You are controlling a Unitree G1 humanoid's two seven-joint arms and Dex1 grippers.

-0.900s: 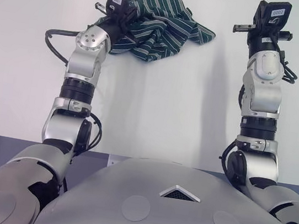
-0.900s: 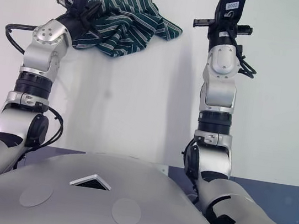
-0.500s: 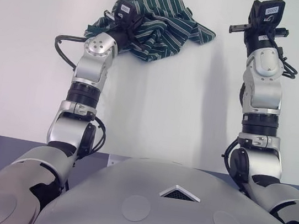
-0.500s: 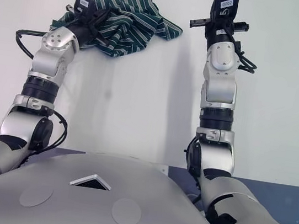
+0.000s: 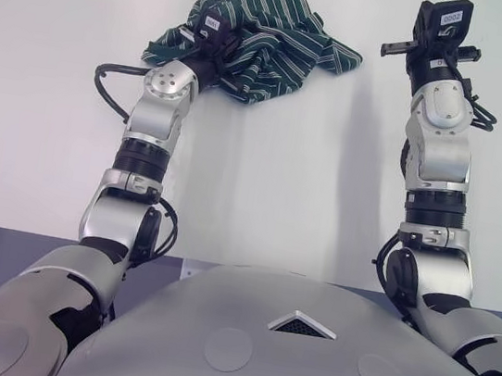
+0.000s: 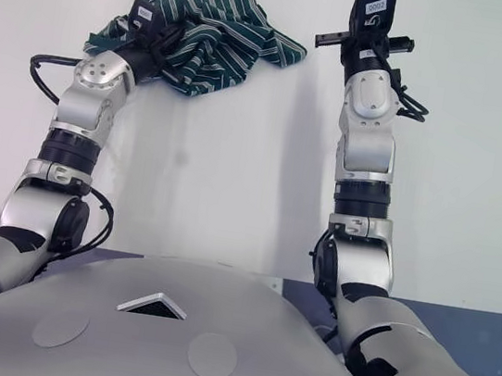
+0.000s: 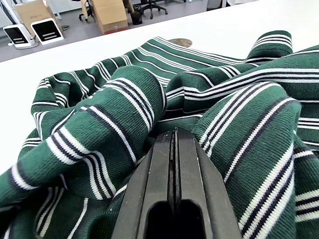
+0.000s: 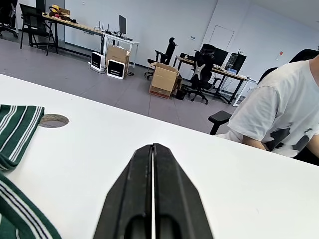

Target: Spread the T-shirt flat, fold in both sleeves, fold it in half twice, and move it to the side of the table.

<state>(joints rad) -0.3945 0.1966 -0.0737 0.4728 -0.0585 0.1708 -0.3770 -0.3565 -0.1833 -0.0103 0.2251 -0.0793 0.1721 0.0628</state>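
Crumpled green-striped T-shirt (image 5: 273, 32) on white table (image 5: 263, 171), far side. Left gripper (image 7: 174, 133) fingers pressed together, tips buried in its folds. Right gripper (image 8: 153, 147) closed, empty, near T-shirt. Small white label (image 5: 451, 18) on right wrist. Right wrist view: round grommet (image 8: 53, 120) by T-shirt edge.

Behind where I work it's pretty standard office stuff: a grey floor (image 8: 60, 69) with a couple of cardboard boxes (image 8: 164, 79) on it, two small white boxy units (image 8: 115, 68) just beside one of them, and black office chairs (image 8: 202, 72) near a desk (image 8: 224, 73) further back. There's also a long desk (image 8: 65, 22) with a monitor (image 8: 122, 24) against the far wall and a door (image 8: 220, 37) beyond the chairs. Way closer to me sits a round brown cable grommet (image 8: 54, 120).
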